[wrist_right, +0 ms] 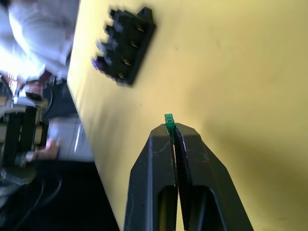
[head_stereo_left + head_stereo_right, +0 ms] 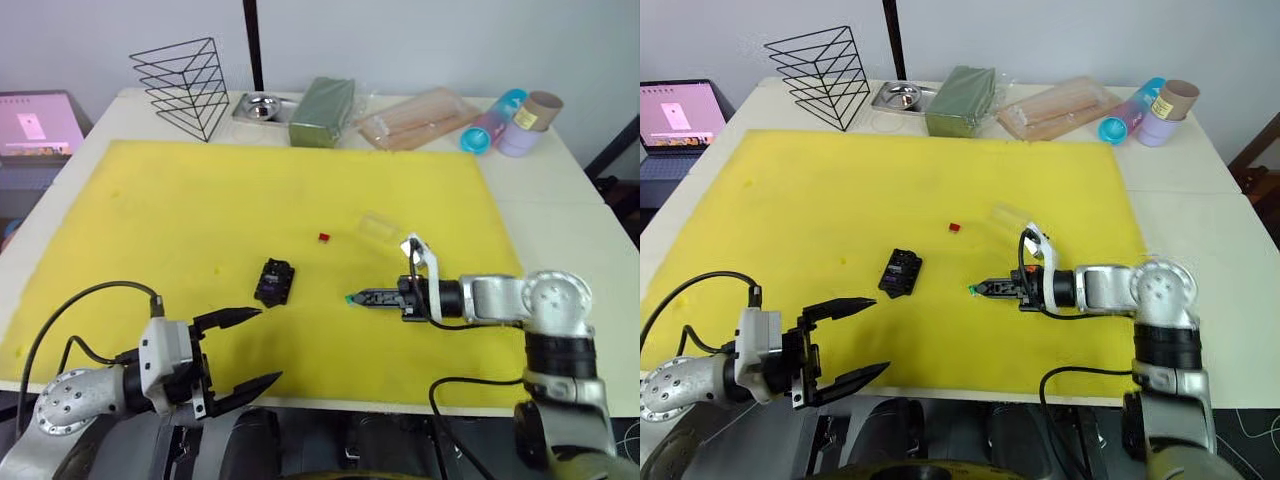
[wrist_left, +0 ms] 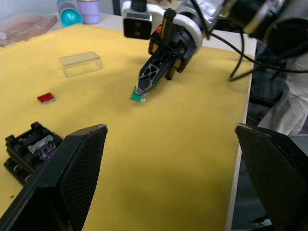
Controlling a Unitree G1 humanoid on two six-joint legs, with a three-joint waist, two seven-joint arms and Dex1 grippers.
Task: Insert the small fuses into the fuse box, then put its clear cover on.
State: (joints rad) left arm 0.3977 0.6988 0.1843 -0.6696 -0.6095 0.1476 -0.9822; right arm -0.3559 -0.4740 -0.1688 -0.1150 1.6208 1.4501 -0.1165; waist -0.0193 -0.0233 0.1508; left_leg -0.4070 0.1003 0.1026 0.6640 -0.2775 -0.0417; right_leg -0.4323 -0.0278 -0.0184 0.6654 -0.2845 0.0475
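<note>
1. Yellow foam mat (image 2: 200,210) over a pale table; back edge crowded with a black wire rack (image 2: 185,85), a green block (image 2: 322,110) and a clear bag of sticks (image 2: 420,118).
2. Right gripper (image 2: 362,297), black two-fingered, clamped on the tiny green blade fuse (image 2: 350,298), held just off the mat, right of centre.
3. Small black slotted fuse box (image 2: 273,281) near mat centre, well apart from the fuse; purple and pale fuses apparently seated already.
4. Left gripper (image 2: 250,348) wide open near the front edge, idle.
5. Next: open the right gripper, leaving the green fuse on the mat; to insert it later, bring blades square over a free slot, press straight down (no tilt, or jams likely).
6. Small red fuse (image 2: 324,237) and clear rectangular cover (image 2: 380,228) waiting towards the back.
</note>
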